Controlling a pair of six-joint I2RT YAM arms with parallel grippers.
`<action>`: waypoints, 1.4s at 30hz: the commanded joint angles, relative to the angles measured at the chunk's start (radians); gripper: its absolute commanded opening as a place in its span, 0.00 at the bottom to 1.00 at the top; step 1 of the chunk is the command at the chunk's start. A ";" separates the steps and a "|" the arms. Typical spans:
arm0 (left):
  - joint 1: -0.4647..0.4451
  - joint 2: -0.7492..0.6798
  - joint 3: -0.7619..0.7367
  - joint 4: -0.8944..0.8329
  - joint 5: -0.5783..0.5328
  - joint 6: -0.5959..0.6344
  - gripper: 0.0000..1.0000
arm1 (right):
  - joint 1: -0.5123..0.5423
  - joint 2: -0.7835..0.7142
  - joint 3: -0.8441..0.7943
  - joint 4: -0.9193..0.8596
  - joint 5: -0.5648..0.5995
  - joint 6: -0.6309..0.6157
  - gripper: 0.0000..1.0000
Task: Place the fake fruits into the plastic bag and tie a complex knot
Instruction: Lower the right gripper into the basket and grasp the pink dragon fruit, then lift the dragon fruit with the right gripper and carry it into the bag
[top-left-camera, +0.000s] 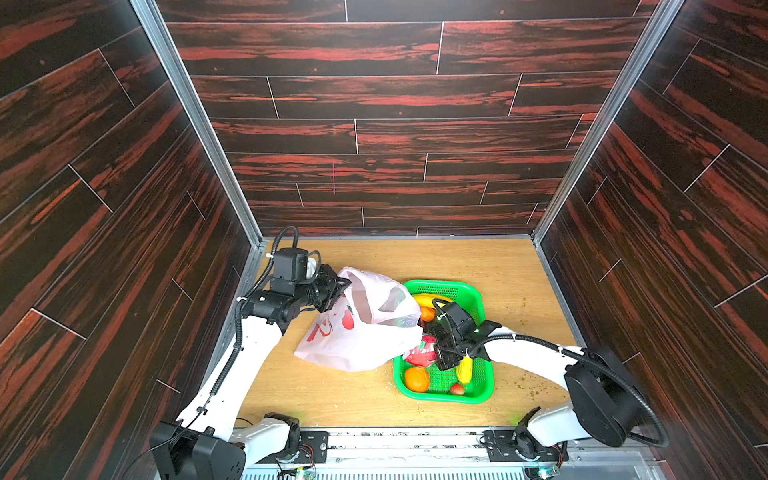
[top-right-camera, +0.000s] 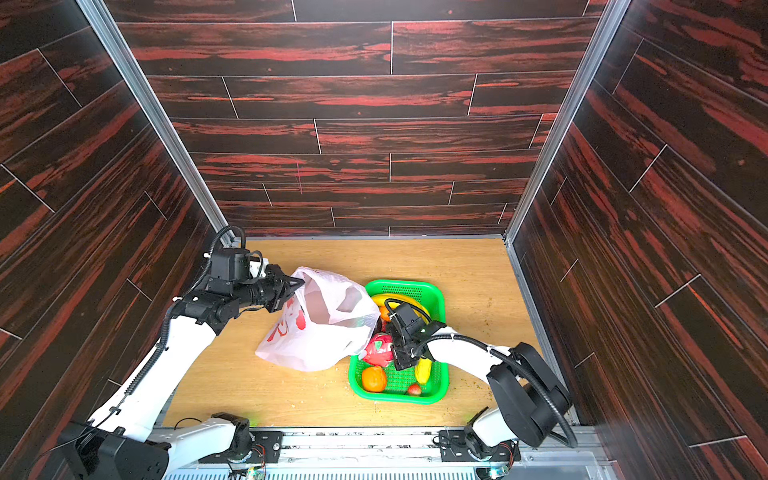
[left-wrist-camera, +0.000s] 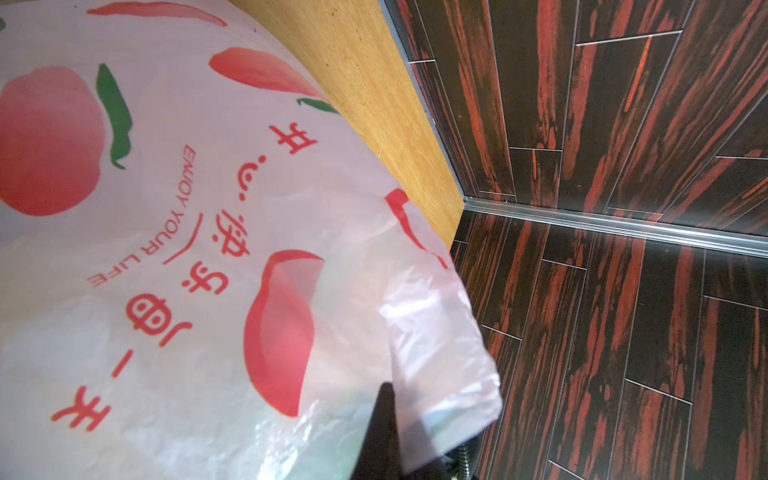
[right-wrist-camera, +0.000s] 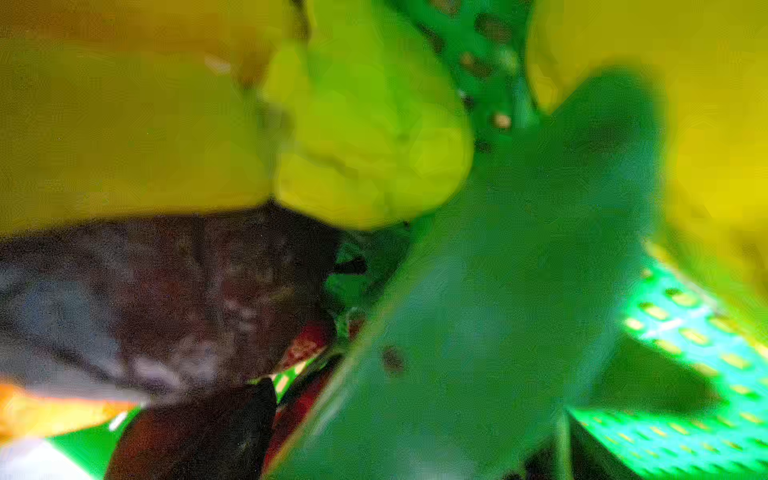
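Observation:
The plastic bag (top-left-camera: 365, 328) (top-right-camera: 324, 328) stands with its mouth held open towards the basket, red prints on its side (left-wrist-camera: 187, 249). My left gripper (top-left-camera: 343, 286) (top-right-camera: 297, 284) (left-wrist-camera: 395, 399) is shut on its upper rim strip. My right gripper (top-left-camera: 434, 349) (top-right-camera: 390, 347) (right-wrist-camera: 395, 415) is down in the basket, jaws wide either side of the pink-green dragon fruit (top-left-camera: 422, 353) (right-wrist-camera: 498, 291). The other fake fruits lie around it: banana bunch (top-left-camera: 424, 299), orange (top-left-camera: 417, 379), lemon (top-left-camera: 464, 370), strawberry (top-left-camera: 456, 389), a dark purple ball (right-wrist-camera: 166, 299). No knot shows.
The green mesh basket (top-left-camera: 449, 286) (top-right-camera: 405, 284) sits right of the bag on the wooden table (top-left-camera: 332, 395), its left edge under the bag's mouth. Dark panelled walls (top-left-camera: 374, 137) close in the back and both sides.

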 joint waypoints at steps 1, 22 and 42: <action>-0.003 -0.007 0.022 -0.012 0.000 0.010 0.00 | 0.002 -0.087 0.003 -0.090 0.083 -0.014 0.72; -0.004 -0.012 0.015 -0.044 -0.012 0.024 0.00 | 0.003 -0.427 -0.048 -0.121 0.280 -0.359 0.56; -0.004 -0.023 0.011 -0.097 -0.011 0.034 0.00 | 0.033 -0.581 -0.053 0.375 0.311 -0.889 0.52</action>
